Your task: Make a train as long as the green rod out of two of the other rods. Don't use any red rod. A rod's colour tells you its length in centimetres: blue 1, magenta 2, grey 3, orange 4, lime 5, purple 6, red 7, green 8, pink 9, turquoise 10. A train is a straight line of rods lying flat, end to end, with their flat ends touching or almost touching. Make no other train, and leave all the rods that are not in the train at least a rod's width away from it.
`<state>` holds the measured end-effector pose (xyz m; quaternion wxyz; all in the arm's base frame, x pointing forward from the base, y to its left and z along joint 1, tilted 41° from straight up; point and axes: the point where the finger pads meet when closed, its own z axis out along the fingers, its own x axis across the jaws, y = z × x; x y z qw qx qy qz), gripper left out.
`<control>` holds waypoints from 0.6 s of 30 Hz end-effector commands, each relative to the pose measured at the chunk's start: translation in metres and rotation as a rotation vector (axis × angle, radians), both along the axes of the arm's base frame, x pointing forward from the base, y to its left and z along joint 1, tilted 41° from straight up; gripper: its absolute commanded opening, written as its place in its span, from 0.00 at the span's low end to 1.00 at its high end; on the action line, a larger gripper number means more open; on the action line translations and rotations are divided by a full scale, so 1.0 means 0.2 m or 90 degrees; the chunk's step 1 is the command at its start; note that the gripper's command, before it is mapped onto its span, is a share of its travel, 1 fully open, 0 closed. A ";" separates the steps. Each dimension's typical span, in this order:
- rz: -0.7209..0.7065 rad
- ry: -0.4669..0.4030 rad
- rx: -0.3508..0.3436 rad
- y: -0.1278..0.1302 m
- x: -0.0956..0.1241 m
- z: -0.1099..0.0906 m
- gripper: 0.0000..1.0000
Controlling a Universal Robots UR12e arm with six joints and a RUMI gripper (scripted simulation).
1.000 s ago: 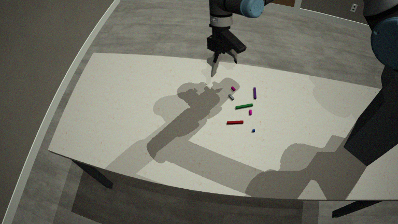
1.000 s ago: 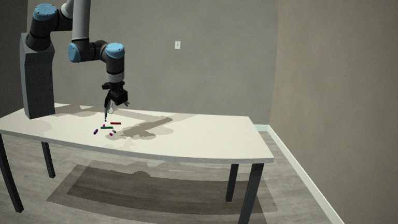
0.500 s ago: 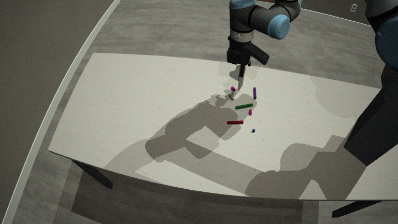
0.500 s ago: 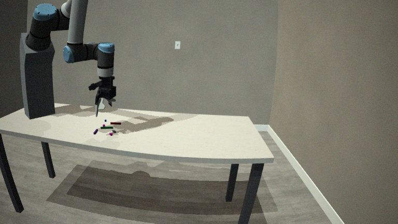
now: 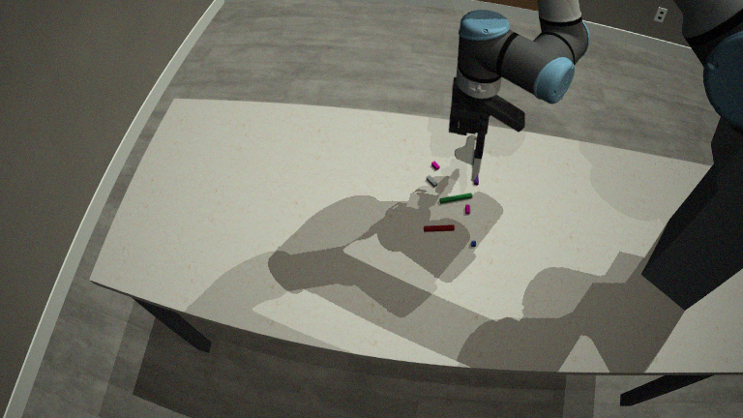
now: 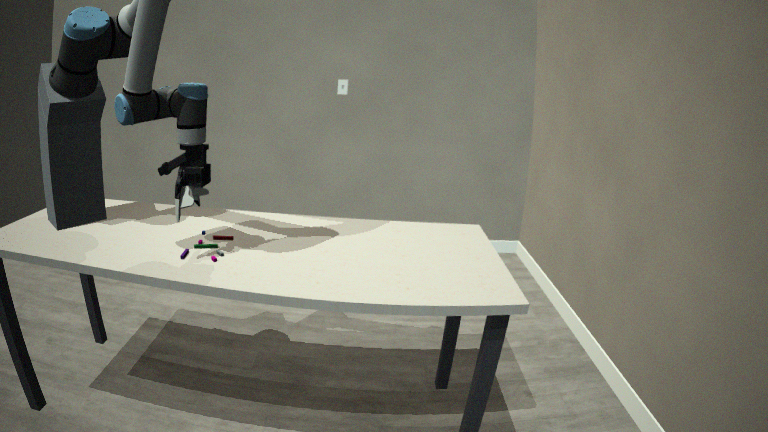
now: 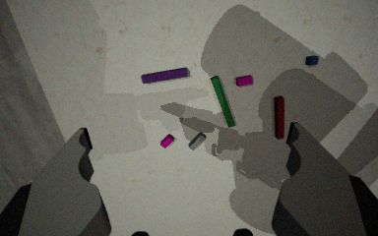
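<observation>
Seven rods lie flat in a loose cluster on the white table. In the wrist view I see the green rod [image 7: 222, 100], a purple rod [image 7: 164, 75], two magenta rods [image 7: 244, 81] [image 7: 167, 141], a grey rod [image 7: 197, 141], a red rod [image 7: 279, 117] and a blue rod [image 7: 311, 60]. None of them touch. My gripper [image 7: 188, 127] is open and empty, hanging above the cluster. In the top view the gripper [image 5: 477, 165] hides most of the purple rod [image 5: 476, 179], with the green rod [image 5: 455, 198] just in front of it. In the exterior view the gripper [image 6: 186, 203] hangs above and behind the rods.
The rods lie near the table's middle, toward the robot base [image 6: 72, 150], which stands on one end. The red rod [image 5: 438, 228] and blue rod [image 5: 472, 244] lie nearest the front edge. The arm's shadows fall across the cluster.
</observation>
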<state>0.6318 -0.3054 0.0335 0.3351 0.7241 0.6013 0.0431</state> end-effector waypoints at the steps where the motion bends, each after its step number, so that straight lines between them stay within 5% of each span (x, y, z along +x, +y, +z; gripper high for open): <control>1: 0.008 0.001 -0.014 0.01 -0.02 -0.01 1.00; 18: 0.011 0.002 -0.020 0.01 -0.03 -0.02 1.00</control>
